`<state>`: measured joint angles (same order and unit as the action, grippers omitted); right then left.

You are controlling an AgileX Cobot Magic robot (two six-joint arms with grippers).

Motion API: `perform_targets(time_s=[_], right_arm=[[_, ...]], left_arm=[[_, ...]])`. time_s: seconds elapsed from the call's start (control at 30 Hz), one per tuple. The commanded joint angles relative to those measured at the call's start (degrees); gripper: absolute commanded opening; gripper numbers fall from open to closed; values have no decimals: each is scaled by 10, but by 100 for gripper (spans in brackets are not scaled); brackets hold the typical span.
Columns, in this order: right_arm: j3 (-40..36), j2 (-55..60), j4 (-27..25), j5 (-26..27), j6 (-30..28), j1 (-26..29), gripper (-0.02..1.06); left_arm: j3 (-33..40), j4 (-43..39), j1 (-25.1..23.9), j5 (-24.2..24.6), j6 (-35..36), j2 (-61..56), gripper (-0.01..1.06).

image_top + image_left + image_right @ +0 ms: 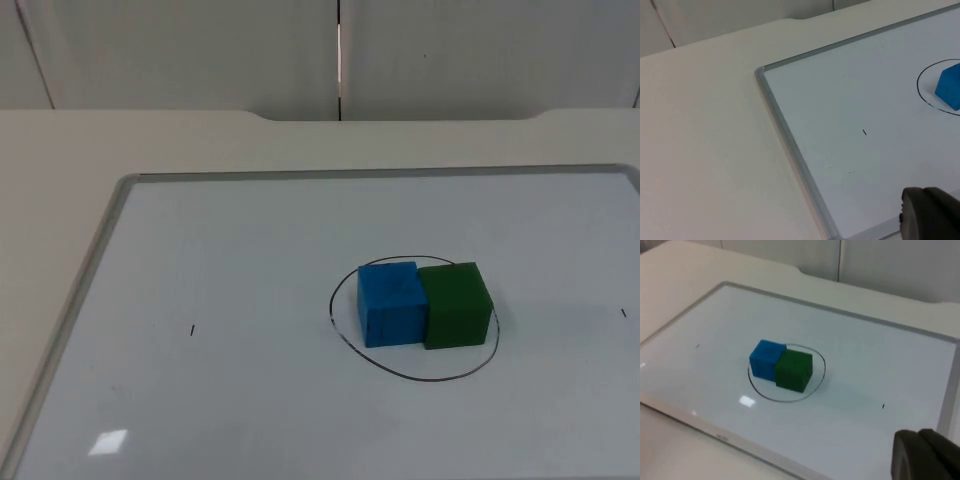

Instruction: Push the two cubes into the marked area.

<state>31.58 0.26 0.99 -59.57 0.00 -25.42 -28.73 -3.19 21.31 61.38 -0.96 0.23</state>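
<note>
Blue cube (390, 302): on the whiteboard (220, 290), inside the drawn ring (345, 345), toward the board's right half; one face flush against its neighbour.
Green cube (456, 304): touching the blue one on the side nearer the board's right edge, also inside the ring.
Task state: both cubes look home; by my reading nothing is left to push.
Left gripper (930, 215): a fingertip shows near the board's front-left edge, well apart from the cubes; waiting. Jaws: shut.
Right gripper (925, 457): fingertip near the board's front-right corner, clear of the ring. Jaws: shut.
Handling: probably light, stiff blocks that slide easily on the slick board. Push low on a flat side face, centred, or they may spin.
</note>
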Motion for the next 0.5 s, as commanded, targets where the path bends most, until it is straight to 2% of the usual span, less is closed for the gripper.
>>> perform_targets(time_s=[0.0, 0.23, 0.47], right_arm=[[-2, -3, -2, -21, -11, 1, 0], [-14, -3, -27, -16, -40, 1, 0], [-14, -3, -27, -20, -41, 1, 0]], left_arm=[[4, -3, -1, 2, 2, -2, 0], [4, -3, -1, 2, 2, -2, 0], [4, -3, -1, 2, 2, -2, 0]])
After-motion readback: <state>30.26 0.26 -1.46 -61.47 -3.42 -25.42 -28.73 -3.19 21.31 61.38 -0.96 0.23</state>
